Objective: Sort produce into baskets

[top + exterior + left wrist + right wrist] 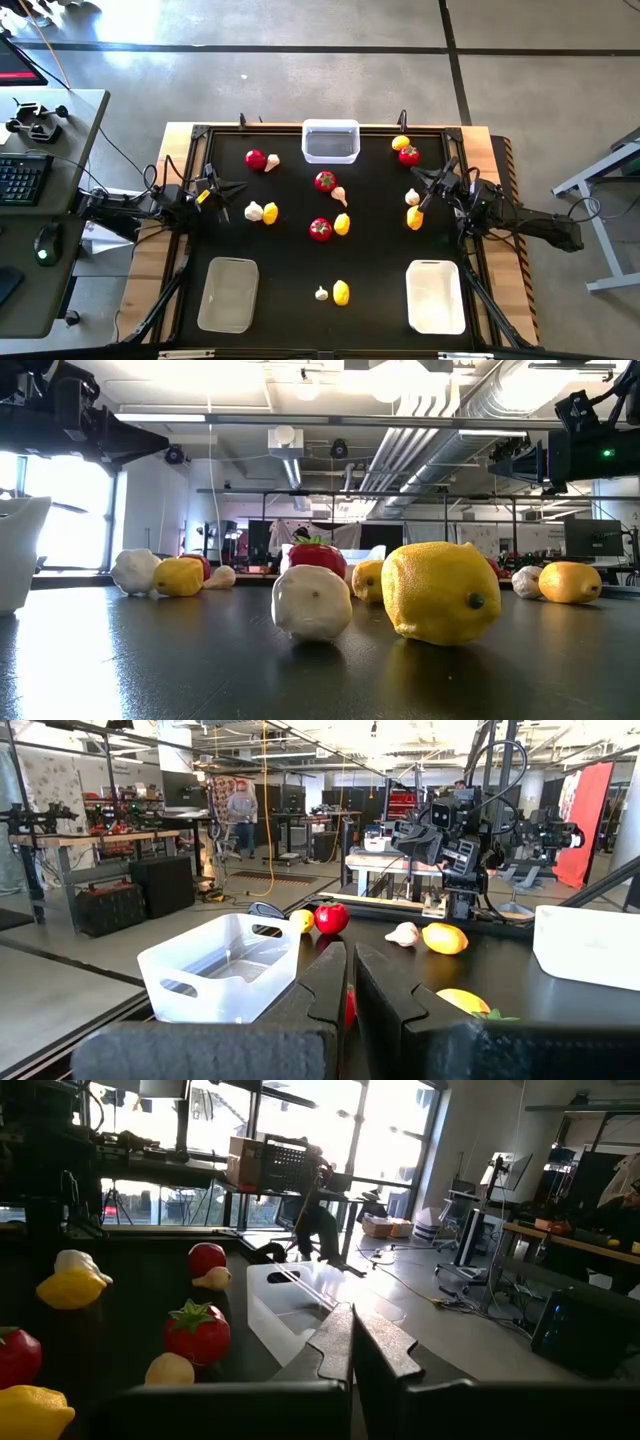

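Produce lies scattered on the black mat: red tomatoes (325,181) (320,229) (256,159), yellow lemons (341,292) (270,213) (415,217) and off-white garlic bulbs (254,211) (321,293) (412,197). The clear basket (330,141) stands at the far middle, the beige-grey basket (229,293) near left and the white basket (435,296) near right. All three baskets hold nothing. My left gripper (238,187) is at the mat's left side, shut and empty (348,982), pointing right. My right gripper (417,175) is at the right side, shut and empty (350,1348), pointing left.
A lemon (401,143) and a tomato (409,155) lie at the far right, near my right arm. A lemon (441,592) and a garlic bulb (312,601) lie close to the near edge. A desk with a keyboard (20,178) stands left of the table.
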Action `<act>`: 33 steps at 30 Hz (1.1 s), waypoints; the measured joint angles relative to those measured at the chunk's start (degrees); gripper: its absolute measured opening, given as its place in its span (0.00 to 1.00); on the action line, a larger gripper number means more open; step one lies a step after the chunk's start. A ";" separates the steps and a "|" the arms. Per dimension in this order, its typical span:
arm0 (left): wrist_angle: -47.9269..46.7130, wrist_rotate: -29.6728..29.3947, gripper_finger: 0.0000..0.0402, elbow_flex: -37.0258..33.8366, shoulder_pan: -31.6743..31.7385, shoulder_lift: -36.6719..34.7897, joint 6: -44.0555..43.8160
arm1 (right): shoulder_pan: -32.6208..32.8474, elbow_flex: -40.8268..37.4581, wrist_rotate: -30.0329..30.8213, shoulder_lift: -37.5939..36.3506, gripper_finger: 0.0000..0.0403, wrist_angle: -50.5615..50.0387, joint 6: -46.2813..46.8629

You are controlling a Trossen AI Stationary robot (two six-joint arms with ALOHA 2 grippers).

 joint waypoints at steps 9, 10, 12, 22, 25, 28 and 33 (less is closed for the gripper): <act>0.00 0.00 0.02 -0.02 0.00 0.00 0.00 | -0.02 0.00 0.02 0.00 0.00 0.00 0.00; 0.00 0.00 0.02 -0.02 -0.02 0.00 -0.06 | -0.01 -0.02 0.02 -0.01 0.00 0.00 0.01; 0.00 -0.01 0.02 -0.02 -0.02 0.00 -0.05 | 0.00 -0.01 0.01 0.00 0.00 0.00 0.01; 0.01 -0.01 0.02 -0.02 0.00 0.00 0.00 | -0.01 -0.02 0.00 0.00 0.00 0.00 0.01; 0.00 -0.02 0.02 -0.01 0.00 0.00 -0.04 | -0.01 -0.01 0.02 0.00 0.00 0.37 -0.57; 0.00 0.00 0.02 -0.02 0.00 0.00 -0.06 | 0.00 -0.02 0.02 0.00 0.00 0.92 -3.53; 0.00 -0.01 0.02 -0.02 0.00 0.00 -0.06 | 0.00 -0.02 -0.32 0.00 0.00 1.01 3.17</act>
